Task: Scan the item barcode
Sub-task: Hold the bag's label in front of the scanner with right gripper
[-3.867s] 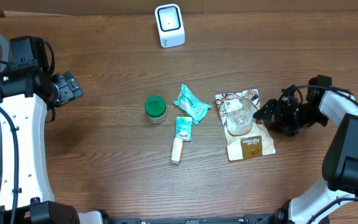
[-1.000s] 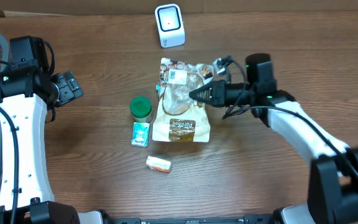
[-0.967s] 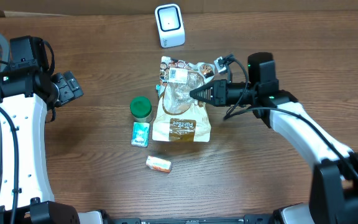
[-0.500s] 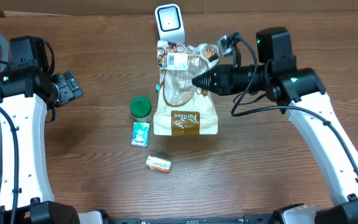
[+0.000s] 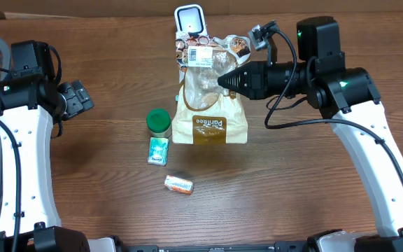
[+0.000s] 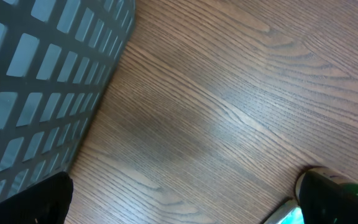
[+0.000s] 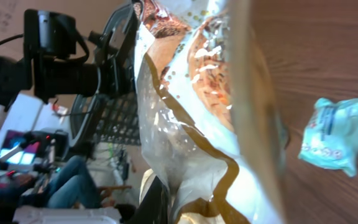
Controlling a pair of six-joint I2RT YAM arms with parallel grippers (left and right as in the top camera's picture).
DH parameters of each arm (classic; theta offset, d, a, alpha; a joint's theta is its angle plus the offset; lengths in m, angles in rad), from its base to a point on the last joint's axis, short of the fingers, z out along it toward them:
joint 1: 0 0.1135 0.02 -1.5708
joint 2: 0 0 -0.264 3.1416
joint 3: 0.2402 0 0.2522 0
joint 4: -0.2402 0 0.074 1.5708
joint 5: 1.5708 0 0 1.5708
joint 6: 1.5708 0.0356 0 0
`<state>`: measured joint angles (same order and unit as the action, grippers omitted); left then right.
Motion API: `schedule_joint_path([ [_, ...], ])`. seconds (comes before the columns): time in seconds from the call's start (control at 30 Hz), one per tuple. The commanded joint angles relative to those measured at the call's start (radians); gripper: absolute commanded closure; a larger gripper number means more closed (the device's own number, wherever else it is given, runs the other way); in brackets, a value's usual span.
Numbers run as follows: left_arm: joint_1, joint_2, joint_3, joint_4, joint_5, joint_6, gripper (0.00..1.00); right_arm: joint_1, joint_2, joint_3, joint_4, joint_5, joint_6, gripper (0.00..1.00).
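The snack pouch [image 5: 210,126] is glossy, crinkled plastic film, partly clear. The table [image 5: 117,203] is matt, grained wood. The scanner [image 5: 189,19] is smooth white plastic.

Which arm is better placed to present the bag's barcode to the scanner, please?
Right. The right gripper has its jaws shut on the snack bag, whose barcode label sits beside the white scanner; the left gripper is far off, jaws open.
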<state>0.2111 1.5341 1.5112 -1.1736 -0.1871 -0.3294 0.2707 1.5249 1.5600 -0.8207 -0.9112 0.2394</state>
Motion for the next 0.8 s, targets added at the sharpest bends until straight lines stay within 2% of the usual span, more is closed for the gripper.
schedule_joint_path([
  [0.0, -0.002, 0.003, -0.005, 0.003, 0.004, 0.019, 0.0, 0.013, -0.021, 0.103, -0.013, 0.131, -0.002, 0.96],
  [0.03, -0.002, 0.003, -0.005, 0.003, 0.005, 0.019, 0.0, 0.018, -0.016, 0.13, -0.026, 0.172, -0.002, 0.96],
  [0.07, -0.002, 0.003, -0.005, 0.003, 0.005, 0.019, 0.01, 0.047, 0.019, 0.228, -0.07, 0.318, -0.025, 0.96],
  [0.13, -0.002, 0.003, -0.005, 0.003, 0.005, 0.019, 0.0, 0.075, 0.057, 0.3, -0.089, 0.433, -0.06, 0.96],
  [0.23, -0.002, 0.003, -0.005, 0.003, 0.005, 0.019, 0.0, 0.133, 0.124, 0.396, -0.101, 0.706, -0.11, 0.96],
  [0.4, -0.002, 0.003, -0.005, 0.003, 0.004, 0.019, 0.0, 0.254, 0.266, 0.41, 0.115, 1.324, -0.236, 0.96],
  [0.53, -0.002, 0.003, -0.005, 0.003, 0.005, 0.019, 0.0, 0.291, 0.395, 0.41, 0.297, 1.542, -0.447, 0.96],
  [0.77, -0.002, 0.003, -0.005, 0.003, 0.005, 0.019, 0.0, 0.298, 0.616, 0.41, 0.651, 1.719, -0.863, 0.96],
])
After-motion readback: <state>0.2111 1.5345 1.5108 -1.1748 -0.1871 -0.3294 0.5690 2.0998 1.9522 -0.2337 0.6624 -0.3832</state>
